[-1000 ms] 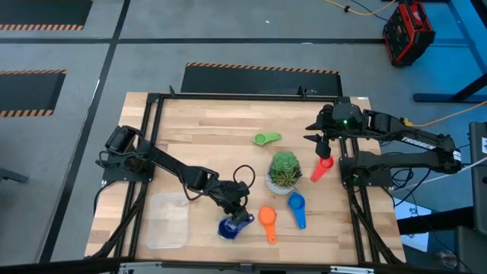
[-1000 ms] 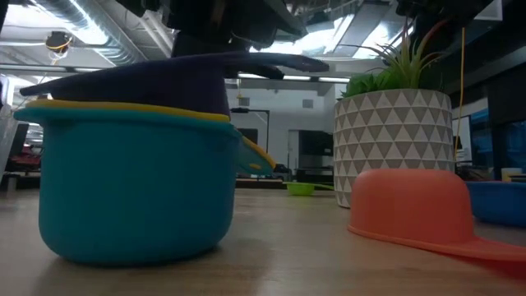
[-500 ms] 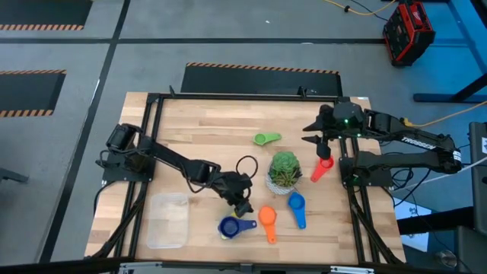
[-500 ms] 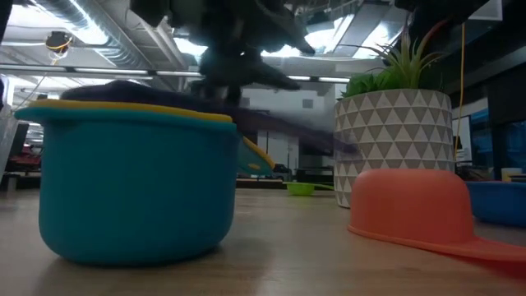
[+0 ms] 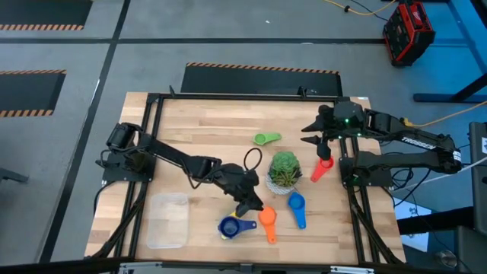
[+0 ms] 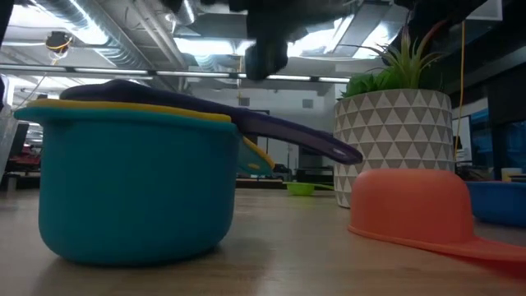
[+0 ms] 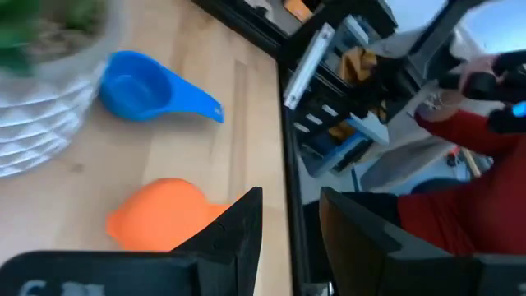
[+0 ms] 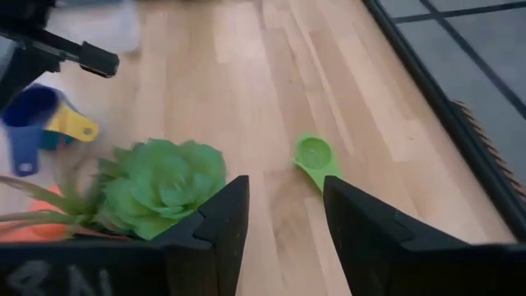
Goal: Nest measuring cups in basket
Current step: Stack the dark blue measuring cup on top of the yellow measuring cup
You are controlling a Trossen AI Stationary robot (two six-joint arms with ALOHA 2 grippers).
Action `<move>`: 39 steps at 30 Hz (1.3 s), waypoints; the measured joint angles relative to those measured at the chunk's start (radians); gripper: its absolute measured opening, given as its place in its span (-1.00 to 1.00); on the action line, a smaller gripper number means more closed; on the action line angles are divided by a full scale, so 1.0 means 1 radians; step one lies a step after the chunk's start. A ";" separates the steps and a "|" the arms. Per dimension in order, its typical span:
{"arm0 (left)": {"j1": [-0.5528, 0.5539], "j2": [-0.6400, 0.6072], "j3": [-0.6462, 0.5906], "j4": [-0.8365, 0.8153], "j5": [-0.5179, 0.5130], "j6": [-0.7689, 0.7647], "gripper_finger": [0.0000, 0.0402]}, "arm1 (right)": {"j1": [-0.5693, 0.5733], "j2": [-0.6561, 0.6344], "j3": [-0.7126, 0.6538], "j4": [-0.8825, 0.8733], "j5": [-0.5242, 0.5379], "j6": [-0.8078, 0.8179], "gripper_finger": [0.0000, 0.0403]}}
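Left hand (image 5: 253,205) empty, fingers parted, just above the small upturned orange plastic scoop (image 5: 267,217). Drop straight, pinch its flat handle. Clear plastic tray (image 5: 167,221) sits well behind, past the stacked blue scoops (image 5: 228,227). Right hand (image 5: 312,139) released, idle.

Potted plant (image 5: 284,170) crowds orange cup (image 5: 266,217), blue cup (image 5: 296,203); basket (image 5: 167,221) flank open.

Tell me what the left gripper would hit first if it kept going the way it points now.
Most likely the orange measuring cup, lying upside down just ahead of the open left gripper. Depth is uncertain; the gripper could pass above it toward the table edge.
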 joint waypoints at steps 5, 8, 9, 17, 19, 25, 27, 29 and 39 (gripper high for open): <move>-0.005 -0.016 0.086 -0.224 -0.004 0.028 -0.43 | 0.020 0.001 0.000 0.068 -0.169 0.002 -0.19; -0.005 -0.042 0.146 -0.390 -0.029 0.029 -0.43 | 0.080 0.001 0.000 0.141 -0.211 0.027 -0.19; -0.005 -0.050 0.158 -0.468 -0.044 0.029 -0.43 | 0.106 0.001 0.000 0.166 -0.212 0.035 -0.19; -0.005 -0.069 0.209 -0.822 -0.125 0.024 -0.43 | 0.355 0.068 0.000 0.395 -0.152 0.057 -0.19; -0.005 -0.068 0.208 -0.882 -0.148 0.023 -0.43 | 0.411 0.103 0.000 0.445 -0.127 0.087 -0.19; -0.005 -0.067 0.208 -0.972 -0.224 0.022 -0.43 | 0.525 0.234 0.000 0.595 -0.127 0.159 -0.19; -0.005 -0.067 0.206 -0.977 -0.239 0.022 -0.43 | 0.551 0.278 0.000 0.628 -0.126 0.157 -0.19; -0.007 -0.067 0.199 -0.973 -0.248 0.021 -0.43 | 0.569 0.328 0.000 0.671 -0.126 0.157 -0.19; -0.010 -0.067 0.167 -0.973 -0.265 0.020 -0.43 | 0.627 0.517 0.000 0.793 -0.126 0.157 -0.19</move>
